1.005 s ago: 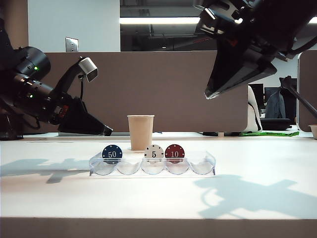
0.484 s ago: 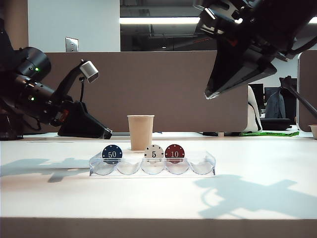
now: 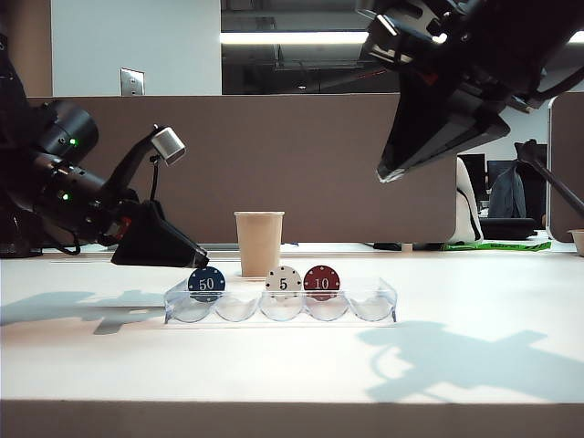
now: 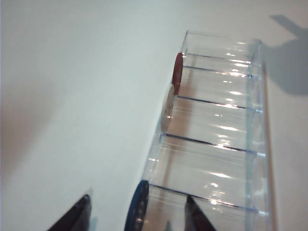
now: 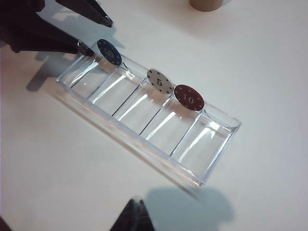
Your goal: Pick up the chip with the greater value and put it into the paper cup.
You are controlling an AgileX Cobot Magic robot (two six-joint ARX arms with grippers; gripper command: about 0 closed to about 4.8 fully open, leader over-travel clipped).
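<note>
Left gripper (image 4: 137, 211) jaws apart, straddling the blue 50 chip (image 3: 206, 284) in the clear scalloped tray (image 3: 383, 297). Tan paper cup (image 3: 259, 243) at twelve o'clock. Right gripper (image 5: 134, 216) shut, empty.

Two black arms, green status lights and silver camera block (image 3: 169, 144) on the left one

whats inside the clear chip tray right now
Three chips stand on edge along the back wall of the clear tray: the blue 50 chip, a white 5 chip and a red 10 chip. The other slots hold nothing. The left pincer straddles the blue chip.
</note>
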